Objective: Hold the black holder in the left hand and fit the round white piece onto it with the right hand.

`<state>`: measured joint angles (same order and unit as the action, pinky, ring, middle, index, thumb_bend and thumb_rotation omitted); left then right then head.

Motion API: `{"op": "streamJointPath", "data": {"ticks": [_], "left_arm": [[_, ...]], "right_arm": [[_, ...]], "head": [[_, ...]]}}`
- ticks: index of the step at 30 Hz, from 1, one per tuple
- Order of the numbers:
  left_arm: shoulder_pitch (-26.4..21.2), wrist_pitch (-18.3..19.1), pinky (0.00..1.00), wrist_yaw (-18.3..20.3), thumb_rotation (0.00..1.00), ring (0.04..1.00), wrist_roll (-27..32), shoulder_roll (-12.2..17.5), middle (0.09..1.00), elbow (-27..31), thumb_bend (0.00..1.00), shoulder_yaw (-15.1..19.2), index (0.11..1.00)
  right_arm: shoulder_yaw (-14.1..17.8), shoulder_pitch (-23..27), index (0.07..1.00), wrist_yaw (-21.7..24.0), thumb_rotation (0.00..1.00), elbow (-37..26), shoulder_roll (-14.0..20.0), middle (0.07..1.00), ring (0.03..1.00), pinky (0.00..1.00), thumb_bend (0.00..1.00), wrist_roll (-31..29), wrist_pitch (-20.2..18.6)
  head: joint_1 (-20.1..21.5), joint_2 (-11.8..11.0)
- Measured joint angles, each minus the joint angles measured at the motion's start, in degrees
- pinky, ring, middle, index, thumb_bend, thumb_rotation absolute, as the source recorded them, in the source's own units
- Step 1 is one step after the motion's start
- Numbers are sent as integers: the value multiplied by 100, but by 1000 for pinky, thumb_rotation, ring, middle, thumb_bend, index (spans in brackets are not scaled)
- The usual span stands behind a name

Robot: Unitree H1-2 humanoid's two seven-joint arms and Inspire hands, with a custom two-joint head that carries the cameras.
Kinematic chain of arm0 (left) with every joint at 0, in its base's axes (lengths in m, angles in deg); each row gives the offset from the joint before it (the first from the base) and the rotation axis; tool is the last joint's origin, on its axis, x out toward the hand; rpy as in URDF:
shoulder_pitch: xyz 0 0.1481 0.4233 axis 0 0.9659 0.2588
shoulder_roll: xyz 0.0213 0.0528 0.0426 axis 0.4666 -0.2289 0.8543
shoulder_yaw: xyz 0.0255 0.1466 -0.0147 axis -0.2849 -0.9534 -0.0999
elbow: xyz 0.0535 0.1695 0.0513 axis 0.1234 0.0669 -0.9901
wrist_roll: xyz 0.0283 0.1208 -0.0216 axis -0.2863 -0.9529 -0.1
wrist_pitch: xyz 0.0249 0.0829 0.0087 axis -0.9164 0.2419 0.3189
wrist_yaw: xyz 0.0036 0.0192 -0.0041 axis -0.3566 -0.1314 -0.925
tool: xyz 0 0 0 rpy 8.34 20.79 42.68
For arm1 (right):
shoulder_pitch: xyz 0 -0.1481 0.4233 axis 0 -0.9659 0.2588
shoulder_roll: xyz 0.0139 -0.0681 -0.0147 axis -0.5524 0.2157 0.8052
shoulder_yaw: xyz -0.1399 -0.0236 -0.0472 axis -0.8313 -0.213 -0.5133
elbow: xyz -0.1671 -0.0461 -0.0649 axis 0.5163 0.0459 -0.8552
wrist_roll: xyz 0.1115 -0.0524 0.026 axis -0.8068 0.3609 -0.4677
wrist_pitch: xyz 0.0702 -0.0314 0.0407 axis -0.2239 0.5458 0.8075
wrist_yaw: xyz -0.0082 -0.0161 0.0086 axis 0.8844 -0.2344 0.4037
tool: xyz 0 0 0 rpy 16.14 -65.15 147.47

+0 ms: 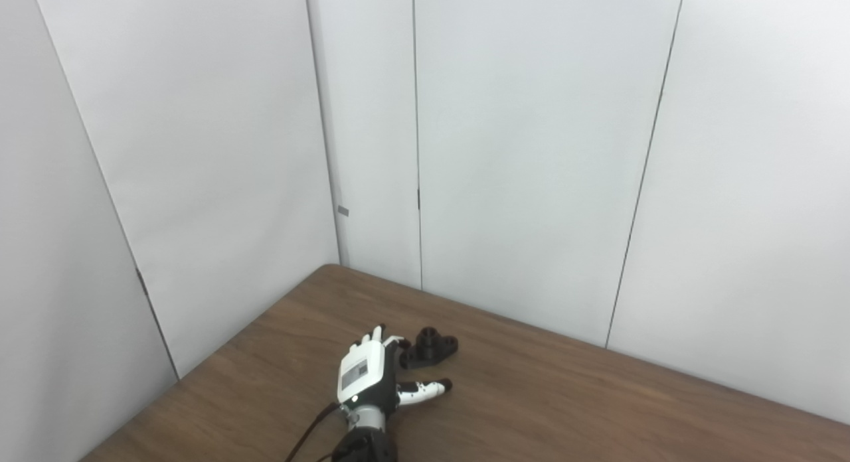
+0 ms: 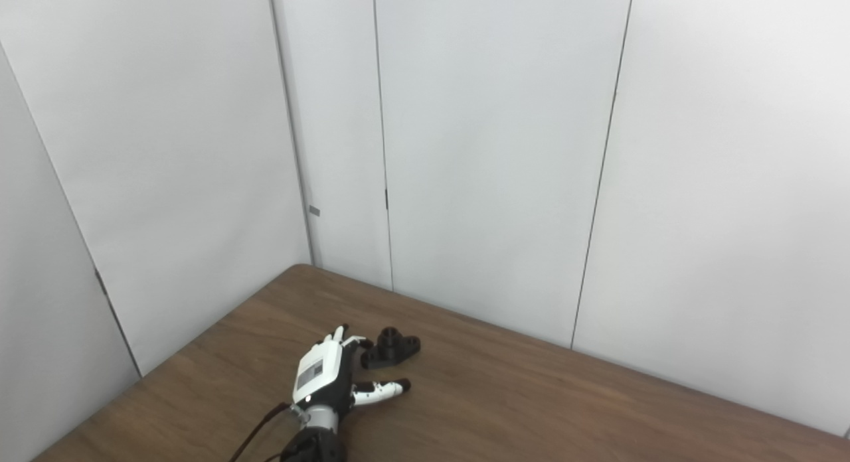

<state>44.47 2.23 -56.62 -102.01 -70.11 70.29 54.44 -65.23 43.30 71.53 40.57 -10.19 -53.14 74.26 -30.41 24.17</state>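
On table (image 1: 597,409), left hand (image 1: 372,379) spread open, palm down, fingers just touching black holder (image 1: 430,347). Holding nothing. Right hand out of view.

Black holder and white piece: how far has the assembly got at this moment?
Nothing looks done yet. The black holder sits on the wooden table, not lifted. In hand: the left hand is open beside it, fingers at its near edge, thumb spread, apparently about to grasp. Left: grasping and lifting the holder, then fitting the round white piece, which is not in view, nor is the right hand.
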Motion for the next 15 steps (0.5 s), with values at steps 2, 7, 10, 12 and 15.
{"op": "streamJointPath", "data": {"ticks": [2, 7, 10, 12, 15], "left_arm": [[-9, 0, 1000, -99, 184, 964, -2, 0, 948, -25, 826, -22, 670], [-28, -55, 944, -343, 57, 926, -8, 16, 900, -118, 585, -89, 525], [-86, -115, 907, -490, 44, 912, -14, 17, 879, -200, 524, -122, 488], [-111, -123, 898, -538, 42, 907, -13, 17, 871, -231, 518, -151, 484], [-119, -152, 901, -569, 45, 905, -14, 35, 865, -239, 516, -202, 483]], "right_arm": [[0, 0, 957, 0, 760, 0, 0, 929, 805, 556, 478, 0, 1], [2, -2, 960, 2, 754, 0, 0, 933, 803, 555, 505, -8, 1], [2, -7, 955, 6, 746, 0, 0, 926, 798, 546, 502, -17, 10], [2, -12, 950, 8, 742, 0, 0, 928, 803, 554, 501, -20, 21], [1, -14, 952, 8, 745, -1, 0, 928, 786, 553, 492, -24, 25]], "head": [[17, 0], [18, 18], [35, 35], [44, 53], [62, 53]]}}
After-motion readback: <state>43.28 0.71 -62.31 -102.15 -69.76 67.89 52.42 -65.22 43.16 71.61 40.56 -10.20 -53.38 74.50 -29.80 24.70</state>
